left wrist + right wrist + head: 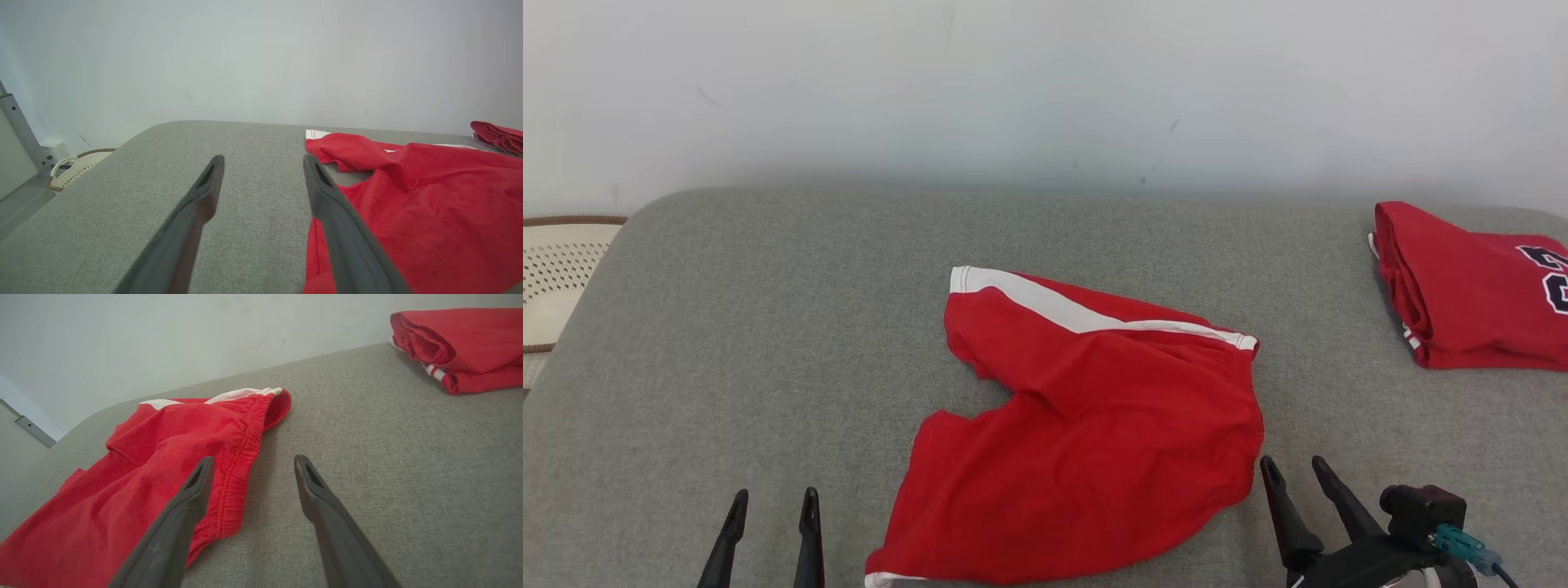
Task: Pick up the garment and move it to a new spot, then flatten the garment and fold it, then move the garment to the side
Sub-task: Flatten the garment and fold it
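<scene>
Grey fabric tabletop [727, 327], white wall behind. Rumpled red shorts with white stripe [1094, 408] lie mid-tabletop. Spread open, empty: left end effector [774, 494], right end effector [1292, 463]. I'd pinch elastic waistband [241, 457] edge, right side nearest.

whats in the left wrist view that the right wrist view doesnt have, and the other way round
Left wrist view: the open left gripper and a woven basket beside the grey surface. Right wrist view: the open right gripper and an elastic waistband. Both: the red shorts, the grey surface and the folded red jersey.
</scene>
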{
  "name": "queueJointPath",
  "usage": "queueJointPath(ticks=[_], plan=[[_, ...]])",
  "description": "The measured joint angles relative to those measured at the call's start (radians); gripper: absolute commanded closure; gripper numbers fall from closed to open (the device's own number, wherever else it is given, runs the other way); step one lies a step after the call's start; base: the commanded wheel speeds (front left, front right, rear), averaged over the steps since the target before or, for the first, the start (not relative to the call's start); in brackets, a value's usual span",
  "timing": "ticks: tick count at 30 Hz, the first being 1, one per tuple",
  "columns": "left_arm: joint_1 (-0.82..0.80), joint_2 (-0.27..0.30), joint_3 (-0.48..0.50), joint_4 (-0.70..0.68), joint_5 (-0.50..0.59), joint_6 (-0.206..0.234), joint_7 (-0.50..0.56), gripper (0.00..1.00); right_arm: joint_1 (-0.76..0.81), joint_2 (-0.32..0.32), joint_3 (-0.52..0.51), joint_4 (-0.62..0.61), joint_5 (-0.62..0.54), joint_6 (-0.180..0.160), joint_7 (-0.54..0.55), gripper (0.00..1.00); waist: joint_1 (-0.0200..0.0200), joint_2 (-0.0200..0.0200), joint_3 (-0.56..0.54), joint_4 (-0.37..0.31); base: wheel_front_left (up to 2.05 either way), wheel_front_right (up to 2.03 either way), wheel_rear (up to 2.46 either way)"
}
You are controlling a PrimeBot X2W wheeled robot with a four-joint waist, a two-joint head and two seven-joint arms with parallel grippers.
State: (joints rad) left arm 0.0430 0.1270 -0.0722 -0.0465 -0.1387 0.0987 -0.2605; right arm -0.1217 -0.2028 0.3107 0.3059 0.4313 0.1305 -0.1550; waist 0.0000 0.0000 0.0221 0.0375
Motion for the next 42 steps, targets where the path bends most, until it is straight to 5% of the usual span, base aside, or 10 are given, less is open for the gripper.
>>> queueJointPath(ticks=[13, 15, 16, 26, 35, 42], plan=[[-0.025, -0.039, 0.021, 0.011, 0.014, -0.033, 0.000, 0.00, -0.097, -0.076, 0.180, 0.146, 0.154, 0.000, 0.088, 0.00, 0.0000, 0.0000, 0.005, 0.046, 0.00, 0.00, 0.00], [-0.026, -0.042, 0.021, 0.014, 0.016, -0.036, 0.000, 0.00, -0.116, -0.079, 0.210, 0.170, 0.184, 0.000, 0.087, 0.92, 0.0000, 0.0000, 0.006, 0.059, 0.00, 0.00, 0.00], [-0.026, -0.044, 0.022, 0.015, 0.018, -0.036, 0.000, 0.00, -0.124, -0.080, 0.223, 0.176, 0.197, 0.000, 0.083, 1.00, 0.0000, 0.0000, 0.006, 0.064, 0.00, 0.00, 0.00], [-0.025, -0.058, 0.053, 0.020, 0.021, -0.044, 0.000, 0.00, -0.141, -0.133, 0.274, 0.074, 0.289, 0.000, 0.033, 1.00, 0.0001, 0.0000, 0.011, 0.056, 0.00, 0.00, 0.00], [-0.024, -0.068, 0.066, 0.026, 0.021, -0.045, 0.000, 0.00, -0.016, -0.198, 0.196, -0.203, 0.259, 0.000, 0.172, 1.00, 0.0001, 0.0000, 0.022, 0.020, 0.00, 0.00, 0.00], [-0.023, -0.072, 0.069, 0.036, 0.019, -0.047, 0.000, 0.00, 0.004, -0.174, 0.111, -0.325, 0.173, 0.000, 0.263, 1.00, 0.0001, 0.0000, 0.011, 0.019, 0.00, 0.00, 0.00]])
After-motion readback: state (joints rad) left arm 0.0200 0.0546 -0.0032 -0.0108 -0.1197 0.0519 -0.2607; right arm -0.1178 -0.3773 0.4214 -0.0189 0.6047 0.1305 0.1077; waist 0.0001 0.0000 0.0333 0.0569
